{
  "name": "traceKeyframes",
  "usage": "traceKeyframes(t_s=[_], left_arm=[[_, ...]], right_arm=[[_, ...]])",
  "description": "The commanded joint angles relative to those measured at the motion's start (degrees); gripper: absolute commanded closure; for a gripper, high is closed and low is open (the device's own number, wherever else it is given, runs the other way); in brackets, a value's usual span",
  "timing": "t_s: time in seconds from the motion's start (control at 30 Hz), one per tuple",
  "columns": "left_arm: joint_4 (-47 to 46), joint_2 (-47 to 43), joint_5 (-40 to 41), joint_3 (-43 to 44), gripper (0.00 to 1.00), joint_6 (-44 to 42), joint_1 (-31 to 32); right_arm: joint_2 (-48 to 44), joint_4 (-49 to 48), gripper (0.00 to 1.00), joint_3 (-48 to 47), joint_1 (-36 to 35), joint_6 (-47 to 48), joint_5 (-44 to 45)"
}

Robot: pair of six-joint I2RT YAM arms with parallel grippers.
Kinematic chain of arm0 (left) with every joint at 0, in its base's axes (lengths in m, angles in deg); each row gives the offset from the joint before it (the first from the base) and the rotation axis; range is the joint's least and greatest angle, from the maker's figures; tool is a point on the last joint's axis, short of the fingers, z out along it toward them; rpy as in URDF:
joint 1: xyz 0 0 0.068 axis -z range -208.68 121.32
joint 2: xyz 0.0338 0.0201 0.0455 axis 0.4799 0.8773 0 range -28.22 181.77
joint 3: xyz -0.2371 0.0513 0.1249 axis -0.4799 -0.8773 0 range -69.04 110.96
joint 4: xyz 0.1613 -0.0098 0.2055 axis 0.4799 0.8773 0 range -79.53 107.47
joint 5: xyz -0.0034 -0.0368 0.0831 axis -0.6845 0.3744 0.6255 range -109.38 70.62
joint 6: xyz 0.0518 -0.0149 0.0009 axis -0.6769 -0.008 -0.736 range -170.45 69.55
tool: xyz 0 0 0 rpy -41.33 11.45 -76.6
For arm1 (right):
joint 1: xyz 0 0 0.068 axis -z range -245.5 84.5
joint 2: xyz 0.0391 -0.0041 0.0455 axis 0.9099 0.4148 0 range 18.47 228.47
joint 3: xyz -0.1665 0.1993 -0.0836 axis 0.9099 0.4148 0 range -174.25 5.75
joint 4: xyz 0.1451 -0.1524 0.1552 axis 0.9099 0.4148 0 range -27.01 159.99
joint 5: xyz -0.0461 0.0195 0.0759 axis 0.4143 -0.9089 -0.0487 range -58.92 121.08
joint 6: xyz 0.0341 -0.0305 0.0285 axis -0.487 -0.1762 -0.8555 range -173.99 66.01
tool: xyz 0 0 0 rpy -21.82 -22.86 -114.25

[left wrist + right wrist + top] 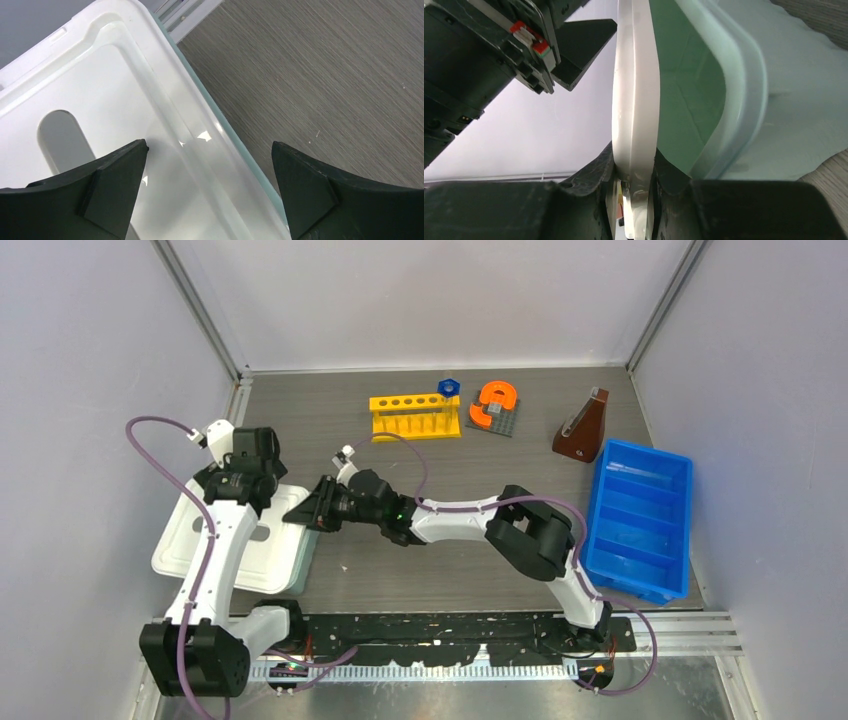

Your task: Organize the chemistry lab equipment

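A white lid point(205, 540) lies on a pale green box at the left. My right gripper point(308, 510) is shut on the lid's right rim; in the right wrist view point(634, 175) the rim point(634, 95) is pinched between both fingers, with the green box wall point(734, 95) beside it. My left gripper point(243, 483) hangs open and empty over the lid point(75, 90), its jaws wide apart point(210, 146). The yellow rack point(415, 415), blue hexagonal piece point(449, 387) and brown metronome point(583, 428) stand at the back. Tongs, rod and white triangle are out of view.
An orange horseshoe piece on a grey base point(494, 405) stands right of the rack. A blue divided bin point(640, 518) sits at the right. Grey walls close in the wood-grain table point(400, 570) on three sides.
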Motion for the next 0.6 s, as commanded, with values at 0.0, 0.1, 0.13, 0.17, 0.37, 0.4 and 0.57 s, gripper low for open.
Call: traceKeyframes(t_s=[0.0,0.1,0.13,0.17,0.37,0.4,0.57], left_arm=[[2.7,-1.3,1.6,0.2,0.00,4.2,-0.4],[3.3,-1.1,1.8,-0.2,0.00,5.0,-0.4],[3.3,-1.2,2.0,-0.4,0.00,5.2,-0.4],[3.2,-1.1,2.0,-0.7,0.00,5.3,-0.4],[3.1,-0.8,1.5,-2.3,0.00,6.3,-2.6],[3.2,-0.7,1.5,-2.4,0.00,6.4,-2.7],[3.2,-0.4,1.7,-3.1,0.00,6.7,-3.3]], right_arm=[[0.7,4.7,0.99,-2.9,2.0,2.3,-2.9],[-0.3,6.4,0.99,-2.4,2.9,3.4,-2.6],[-0.4,6.9,0.99,-2.5,3.0,3.6,-2.6],[-0.4,7.8,0.99,-2.7,3.2,4.1,-2.8],[0.3,7.1,0.99,-3.0,3.0,3.2,-3.5],[0.2,7.0,0.99,-2.9,3.0,3.2,-3.4],[-0.9,7.7,0.84,-2.6,3.2,3.6,-3.1]])
